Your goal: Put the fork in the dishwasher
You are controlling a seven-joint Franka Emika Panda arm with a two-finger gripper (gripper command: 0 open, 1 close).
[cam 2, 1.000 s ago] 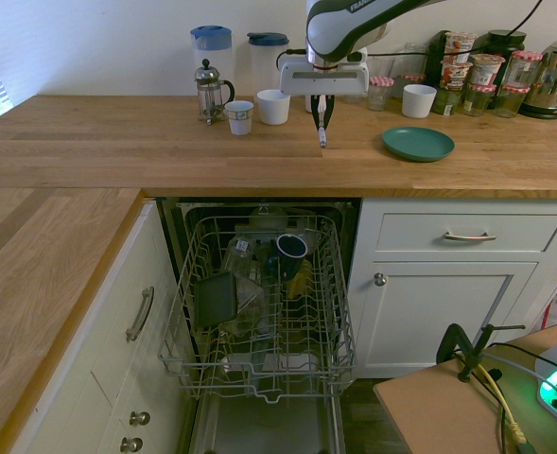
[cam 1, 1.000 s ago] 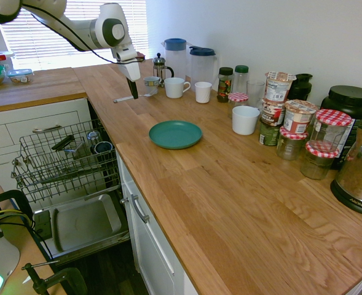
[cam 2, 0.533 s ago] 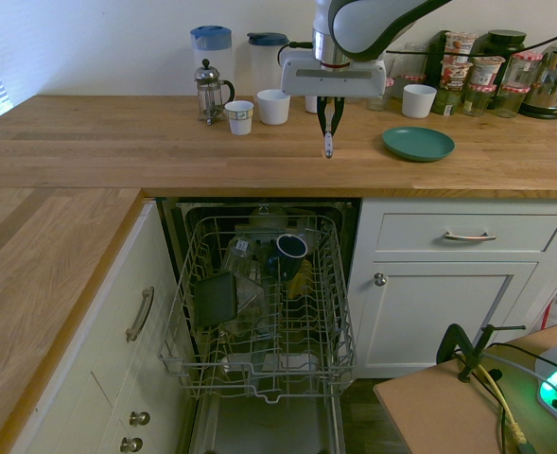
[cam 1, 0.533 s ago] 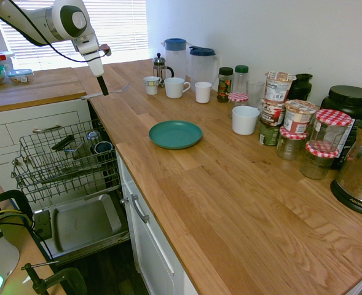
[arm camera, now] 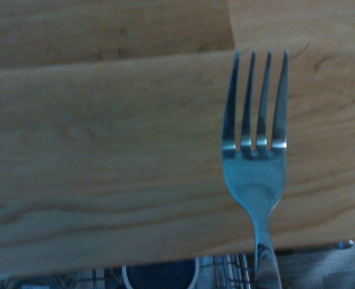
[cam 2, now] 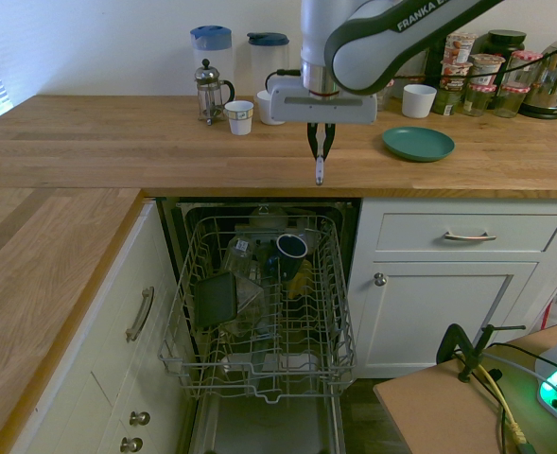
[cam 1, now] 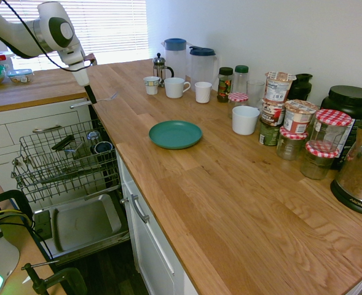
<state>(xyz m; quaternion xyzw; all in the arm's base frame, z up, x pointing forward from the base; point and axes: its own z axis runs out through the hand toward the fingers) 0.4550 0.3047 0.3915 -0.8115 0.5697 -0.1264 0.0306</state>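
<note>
Fingers [cam 2: 321, 149] pinched on the fork [arm camera: 255, 180], I have it above the bench's [cam 1: 187, 196] front edge, long axis running across that edge, tines toward the wall and handle out toward the open dishwasher [cam 2: 264, 426]. Below, a dark mug [cam 2: 291, 248] and a dark container [cam 2: 216, 299] take up room in its rack; FRANKA reads on my arm [cam 2: 391, 43], and beyond the green plate [cam 1: 175, 134], AROMA on the kettle [cam 1: 360, 175] near the bench's far-right corner.
</note>
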